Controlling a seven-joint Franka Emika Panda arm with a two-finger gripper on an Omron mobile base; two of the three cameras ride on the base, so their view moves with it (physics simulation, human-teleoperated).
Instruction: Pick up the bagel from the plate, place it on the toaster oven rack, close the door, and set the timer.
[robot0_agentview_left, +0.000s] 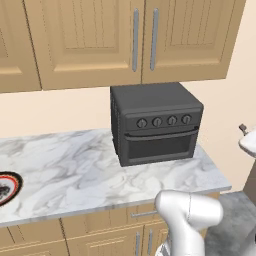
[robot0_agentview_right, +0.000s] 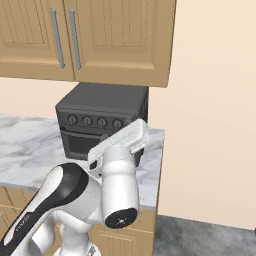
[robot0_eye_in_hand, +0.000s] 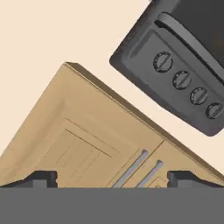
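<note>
The toaster oven (robot0_agentview_left: 156, 125) stands on the marble desk (robot0_agentview_left: 75, 170) under the wooden wall cabinets (robot0_agentview_left: 125, 35), toward the desk's 3 o'clock end in the left base view. Its door (robot0_agentview_left: 160, 145) is shut upright, the bar handle across its top edge, and four round knobs (robot0_agentview_left: 164, 121) run in a row above it. The plate (robot0_agentview_left: 7, 187) lies at the desk's 9 o'clock edge, cut off by the frame; whether the bagel is on it cannot be told. In the hand view the end effector (robot0_eye_in_hand: 112, 177) is released, its two dark tips spread wide with nothing between them. It faces the cabinet doors, with the oven at 2 o'clock. In the right base view the white arm (robot0_agentview_right: 117, 170) rises in front of the oven.
</note>
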